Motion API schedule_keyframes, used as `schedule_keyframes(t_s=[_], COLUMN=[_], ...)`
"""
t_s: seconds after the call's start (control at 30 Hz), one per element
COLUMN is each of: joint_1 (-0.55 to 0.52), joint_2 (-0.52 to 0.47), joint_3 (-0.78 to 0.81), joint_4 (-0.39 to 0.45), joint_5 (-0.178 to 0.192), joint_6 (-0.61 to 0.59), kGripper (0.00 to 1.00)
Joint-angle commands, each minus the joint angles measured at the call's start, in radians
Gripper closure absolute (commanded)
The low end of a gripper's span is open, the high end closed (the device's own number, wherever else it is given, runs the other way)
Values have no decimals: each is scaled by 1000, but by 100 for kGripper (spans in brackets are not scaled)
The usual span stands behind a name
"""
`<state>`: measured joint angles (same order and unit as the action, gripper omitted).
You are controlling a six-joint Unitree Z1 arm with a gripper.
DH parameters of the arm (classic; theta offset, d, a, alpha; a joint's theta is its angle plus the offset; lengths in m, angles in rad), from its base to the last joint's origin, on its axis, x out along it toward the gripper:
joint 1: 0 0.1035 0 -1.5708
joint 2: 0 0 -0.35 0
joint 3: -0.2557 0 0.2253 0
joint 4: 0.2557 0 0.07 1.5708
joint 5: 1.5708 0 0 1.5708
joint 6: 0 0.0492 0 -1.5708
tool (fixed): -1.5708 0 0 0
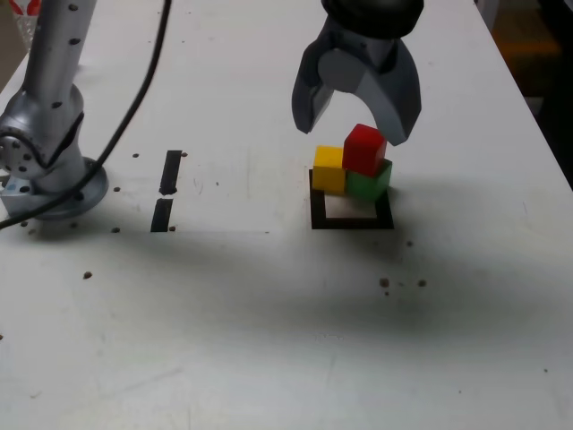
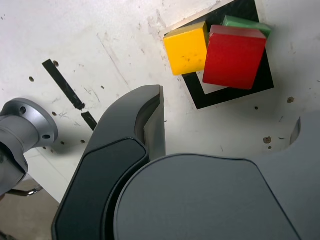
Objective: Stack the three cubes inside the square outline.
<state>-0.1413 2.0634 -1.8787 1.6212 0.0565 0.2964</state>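
A: Cubes, how many?

B: Three, one of each colour. Going left to right in the exterior view: the yellow cube point(image 1: 329, 169) sits on the table point(image 1: 269, 313), touching the green cube point(image 1: 370, 182) to its right, and the red cube point(image 1: 364, 149) rests on top of the green one, slightly turned.

A: And the square outline point(image 1: 350, 221)?

B: One. The yellow and green cubes sit over its far edge; its white centre and near edge are bare. It lies toward the middle of the table.

A: Tape strips point(image 1: 166, 191)?

B: Two short black ones, end to end, well to the left, near the arm's base point(image 1: 49, 170).

A: The gripper point(image 1: 360, 116)?

B: Spread wide, holding nothing, hovering just above and in front of the red cube.

A: Anything hidden?

B: The green cube is mostly covered. From the wrist view only a sliver of it shows behind the red cube. That view shows one finger point(image 2: 150, 125) fully; the other is cut off at the edge. The exterior view alone shows the stack's height.
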Motion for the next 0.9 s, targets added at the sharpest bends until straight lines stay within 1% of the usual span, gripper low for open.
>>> schedule_keyframes(t_s=[0.0, 0.23, 0.87], joint_1=[9, 21, 22], joint_2=[10, 46, 121], joint_3=[-7, -7, -9], joint_4=[12, 2, -32], joint_5=[3, 16, 26], joint_6=[10, 26, 27], kGripper=[8, 8, 8])
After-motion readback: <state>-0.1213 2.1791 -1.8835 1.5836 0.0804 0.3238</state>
